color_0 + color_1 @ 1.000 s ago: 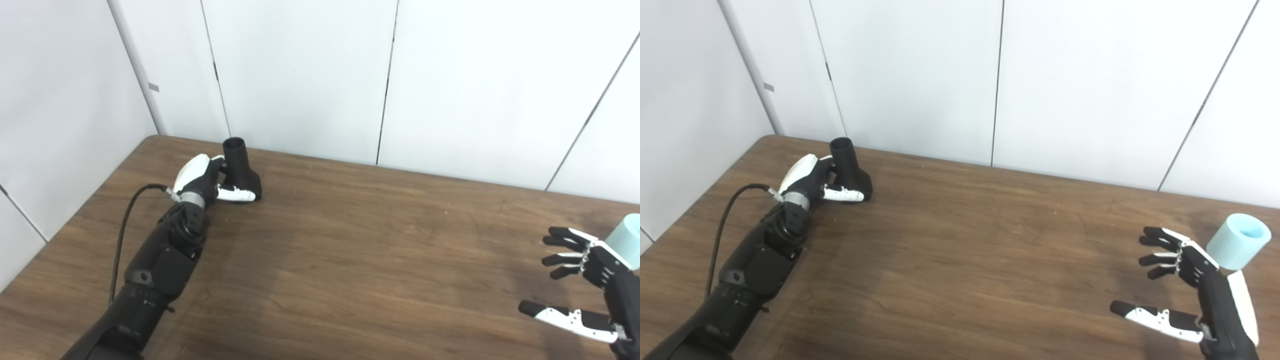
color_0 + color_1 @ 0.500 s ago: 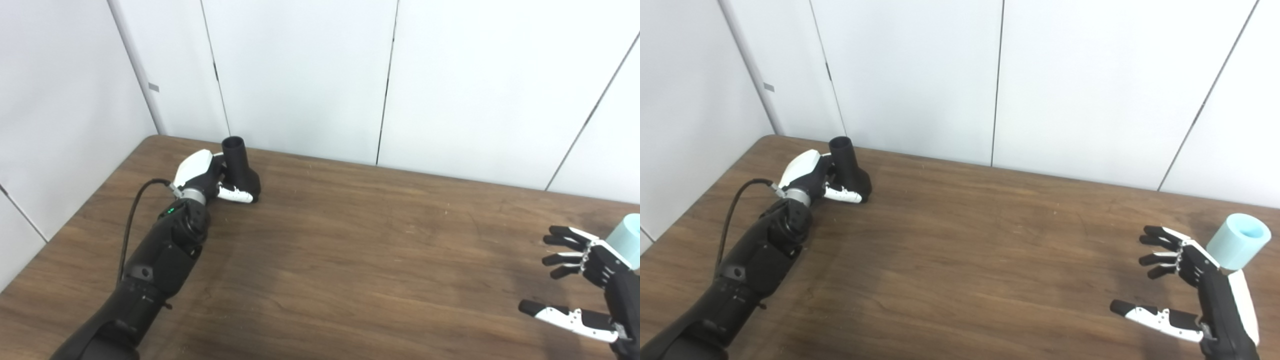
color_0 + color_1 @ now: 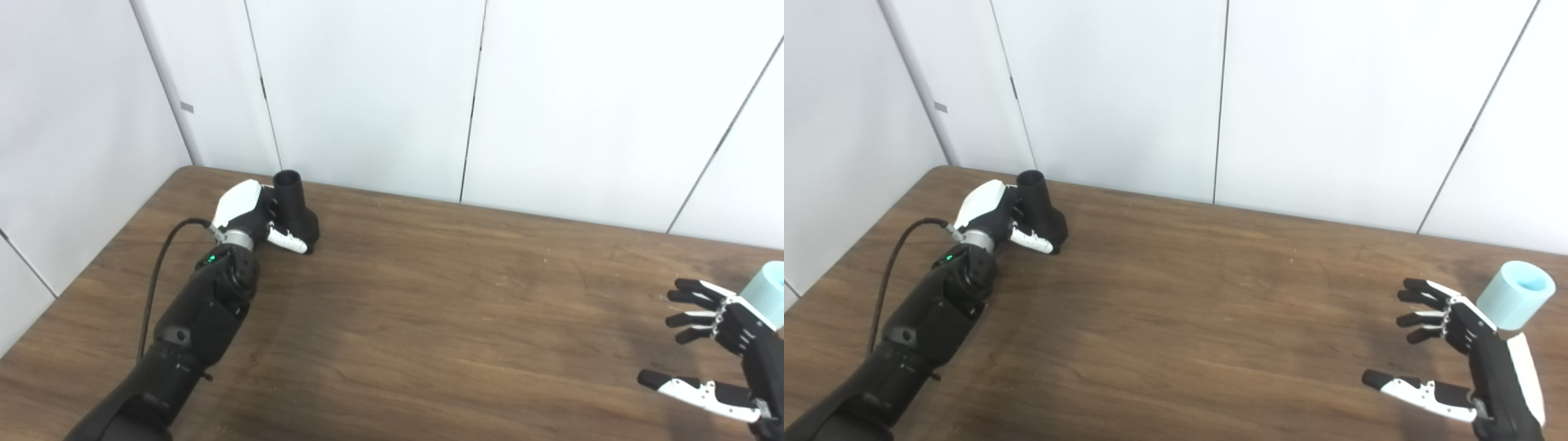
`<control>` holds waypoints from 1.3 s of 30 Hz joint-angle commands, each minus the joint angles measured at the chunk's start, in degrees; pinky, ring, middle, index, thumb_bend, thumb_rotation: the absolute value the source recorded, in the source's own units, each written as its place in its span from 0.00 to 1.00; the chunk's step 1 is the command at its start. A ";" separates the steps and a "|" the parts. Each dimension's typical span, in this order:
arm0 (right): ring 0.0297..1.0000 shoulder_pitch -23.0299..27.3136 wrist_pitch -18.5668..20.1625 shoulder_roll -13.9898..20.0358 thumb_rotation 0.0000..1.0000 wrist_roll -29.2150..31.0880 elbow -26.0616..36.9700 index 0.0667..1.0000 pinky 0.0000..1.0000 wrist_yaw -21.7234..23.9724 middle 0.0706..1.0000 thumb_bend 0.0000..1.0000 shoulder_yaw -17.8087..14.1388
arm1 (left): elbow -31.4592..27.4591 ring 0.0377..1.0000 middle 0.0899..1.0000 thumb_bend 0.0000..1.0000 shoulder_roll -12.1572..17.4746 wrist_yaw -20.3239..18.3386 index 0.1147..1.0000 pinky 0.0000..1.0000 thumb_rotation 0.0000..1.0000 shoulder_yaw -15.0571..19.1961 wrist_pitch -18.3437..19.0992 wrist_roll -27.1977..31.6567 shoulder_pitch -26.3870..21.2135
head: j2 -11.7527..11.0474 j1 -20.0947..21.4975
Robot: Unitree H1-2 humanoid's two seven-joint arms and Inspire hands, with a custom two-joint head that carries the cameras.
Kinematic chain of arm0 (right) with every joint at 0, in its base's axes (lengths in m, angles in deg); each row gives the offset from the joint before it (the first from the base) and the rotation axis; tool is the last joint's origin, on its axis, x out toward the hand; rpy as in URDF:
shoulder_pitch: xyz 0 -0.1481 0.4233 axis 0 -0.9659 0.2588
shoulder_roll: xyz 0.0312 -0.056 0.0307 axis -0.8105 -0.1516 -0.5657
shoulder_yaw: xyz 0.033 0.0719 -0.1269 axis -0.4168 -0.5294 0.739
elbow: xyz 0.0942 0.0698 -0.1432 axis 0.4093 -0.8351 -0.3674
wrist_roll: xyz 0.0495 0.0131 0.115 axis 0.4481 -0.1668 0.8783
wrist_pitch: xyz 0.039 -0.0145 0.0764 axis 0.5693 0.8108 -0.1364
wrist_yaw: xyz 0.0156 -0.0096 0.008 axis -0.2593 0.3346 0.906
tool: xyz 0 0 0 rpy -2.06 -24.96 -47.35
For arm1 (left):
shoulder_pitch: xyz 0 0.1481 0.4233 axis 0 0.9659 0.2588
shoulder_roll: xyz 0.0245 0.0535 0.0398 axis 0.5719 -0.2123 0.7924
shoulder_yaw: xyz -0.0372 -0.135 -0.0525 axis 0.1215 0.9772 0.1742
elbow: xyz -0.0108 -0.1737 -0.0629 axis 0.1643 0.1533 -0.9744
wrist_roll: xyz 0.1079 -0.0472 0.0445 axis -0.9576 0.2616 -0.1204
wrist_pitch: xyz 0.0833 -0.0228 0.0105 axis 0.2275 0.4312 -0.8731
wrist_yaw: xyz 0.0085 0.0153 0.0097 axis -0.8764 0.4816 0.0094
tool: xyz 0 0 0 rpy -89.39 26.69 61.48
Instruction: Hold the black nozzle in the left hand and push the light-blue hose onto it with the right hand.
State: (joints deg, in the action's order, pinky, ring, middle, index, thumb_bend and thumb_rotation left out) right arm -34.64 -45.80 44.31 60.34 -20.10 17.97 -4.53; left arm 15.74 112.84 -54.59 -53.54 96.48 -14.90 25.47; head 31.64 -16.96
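Note:
The black nozzle (image 3: 294, 203) stands upright on the wooden table (image 3: 429, 306) at the far left, its round mouth up. My left hand (image 3: 250, 212) wraps it from the left: the white thumb lies across the front of its base and the fingers are hidden behind it. At the right edge a short light-blue hose (image 3: 1516, 294) stands on end. My right hand (image 3: 1461, 352) hovers just left of and in front of the hose, open, with fingers spread and nothing in it.
A black cable (image 3: 158, 266) loops off my left wrist over the table's left side. White wall panels (image 3: 367, 92) stand close behind the table's back edge, just beyond the nozzle. Bare wood lies between the two hands.
My left hand has pushed in against the nozzle and its thumb has swung across the base. The nozzle stays on the table. The right hand has barely moved.

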 commanded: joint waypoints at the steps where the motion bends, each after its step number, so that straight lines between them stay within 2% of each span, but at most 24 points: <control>1: 0.58 1.11 -0.60 0.86 0.11 0.34 1.98 0.72 0.48 -0.21 0.69 0.79 -0.82 | 0.87 0.58 0.49 0.52 0.16 0.22 0.39 0.76 0.01 -0.18 -0.59 -0.05 0.17 | 0.04 0.00; 9: 0.58 1.23 -0.44 1.00 0.11 0.41 2.07 0.72 0.48 -0.04 0.69 0.79 -0.93 | 0.63 0.57 0.46 0.52 -0.63 1.69 0.40 0.75 0.00 0.22 -3.67 1.80 1.22 | 0.51 0.54; 15: 0.57 1.45 -0.19 0.64 0.12 -0.02 2.25 0.71 0.47 -0.06 0.69 0.79 -0.62 | -2.75 0.53 0.42 0.53 -3.08 0.39 0.43 0.84 0.00 1.02 -9.09 6.32 3.41 | 0.70 2.22; 16: 0.57 1.51 -0.10 0.56 0.12 -0.13 2.32 0.71 0.47 -0.09 0.69 0.80 -0.56 | -4.02 0.50 0.41 0.53 -3.75 -0.15 0.43 0.70 0.00 0.86 -9.56 6.99 3.93 | 0.70 2.22; 17: 0.57 1.59 -0.09 0.50 0.12 -0.23 2.27 0.71 0.47 -0.13 0.68 0.80 -0.51 | -5.54 0.48 0.41 0.53 -4.45 -0.91 0.43 0.65 0.00 0.51 -9.69 7.66 4.44 | 0.73 2.41; 18: 0.57 1.73 -0.03 0.48 0.12 -0.24 2.20 0.71 0.47 -0.15 0.68 0.80 -0.50 | -7.58 0.49 0.41 0.53 -5.25 -2.13 0.43 0.64 0.00 -0.23 -9.55 8.32 4.96 | 0.76 2.56; 23: 0.56 2.08 0.59 -0.02 0.10 -0.56 2.53 0.71 0.47 -0.34 0.68 0.79 -0.28 | -13.55 0.54 0.40 0.53 -6.53 -6.37 0.43 0.80 0.00 -4.30 -10.20 7.39 5.78 | 0.80 3.46; 28: 0.56 2.37 1.42 -0.73 0.10 -1.43 3.29 0.71 0.46 -0.56 0.68 0.78 -0.08 | -15.73 0.55 0.39 0.53 -7.02 -8.34 0.43 0.91 0.00 -8.29 -11.42 5.08 5.54 | 1.09 4.67; 34: 0.56 2.59 2.90 -1.86 0.10 -3.05 4.68 0.71 0.46 -0.83 0.68 0.75 0.18 | -16.18 0.57 0.41 0.53 -8.14 -11.23 0.42 0.95 0.00 -13.31 -13.12 2.62 4.96 | 1.48 6.49; 39: 0.57 2.34 7.42 -2.74 0.08 -4.57 7.53 0.71 0.49 -0.49 0.69 0.73 0.71 | -17.33 0.60 0.43 0.53 -8.60 -14.55 0.42 0.95 0.00 -17.75 -13.08 0.13 4.17 | 1.85 8.62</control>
State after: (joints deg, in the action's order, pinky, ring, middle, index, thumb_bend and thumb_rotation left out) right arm -33.62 -38.69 41.58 56.17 -15.22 17.99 -3.71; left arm -1.06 106.46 -64.46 -67.73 85.21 -14.23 29.56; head 33.48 -8.27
